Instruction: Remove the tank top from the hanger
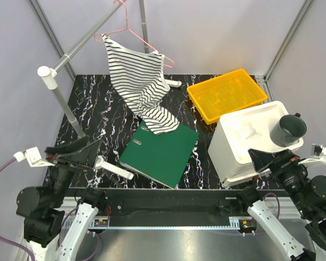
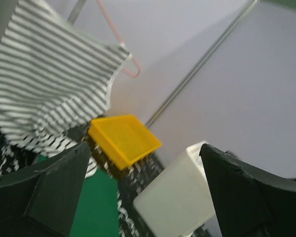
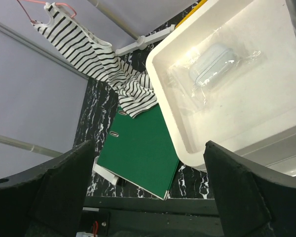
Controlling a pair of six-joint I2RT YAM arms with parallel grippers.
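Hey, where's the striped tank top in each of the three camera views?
Top external: tank top, upper centre-left.
Left wrist: tank top, upper left.
Right wrist: tank top, upper left.
Shared landmark: green binder, right below its hem in all three.

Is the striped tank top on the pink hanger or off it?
On. The black-and-white striped fabric tank top hangs from the pink wire hanger; its hem droops onto the green binder.
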